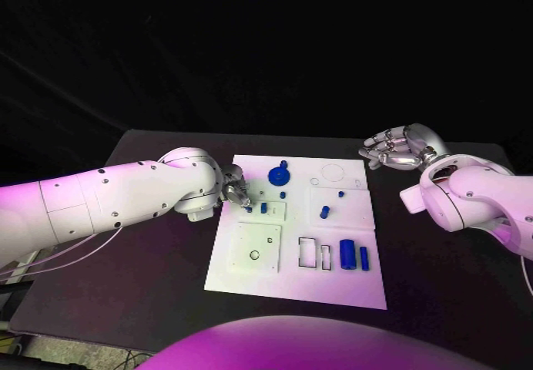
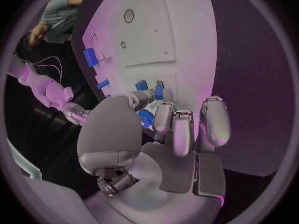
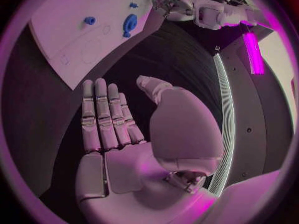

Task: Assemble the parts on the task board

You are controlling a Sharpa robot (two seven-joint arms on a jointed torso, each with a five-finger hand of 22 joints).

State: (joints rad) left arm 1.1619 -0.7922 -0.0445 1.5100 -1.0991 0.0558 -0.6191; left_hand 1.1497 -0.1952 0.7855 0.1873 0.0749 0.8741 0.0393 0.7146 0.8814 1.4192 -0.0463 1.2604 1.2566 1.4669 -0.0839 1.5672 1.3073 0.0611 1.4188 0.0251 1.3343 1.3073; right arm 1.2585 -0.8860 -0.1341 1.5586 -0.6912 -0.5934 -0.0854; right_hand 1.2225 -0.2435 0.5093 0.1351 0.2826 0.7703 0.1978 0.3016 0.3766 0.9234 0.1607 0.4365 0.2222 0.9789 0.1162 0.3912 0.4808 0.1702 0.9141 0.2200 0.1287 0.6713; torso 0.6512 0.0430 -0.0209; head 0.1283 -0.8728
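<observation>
The black table (image 1: 444, 270) holds the white task board (image 1: 333, 285), which lies between the 2 hands so both can reach it. The left hand (image 1: 234, 190) is bent down over the board's left edge with its fingers (image 2: 181, 129) curled by a small blue part (image 1: 263, 207), but I cannot tell if it grips it. The right hand (image 1: 394, 148) waits well apart past the board's far corner, part open, fingers together, holding nothing, while other blue parts (image 1: 353, 254) lie loose on the board.
</observation>
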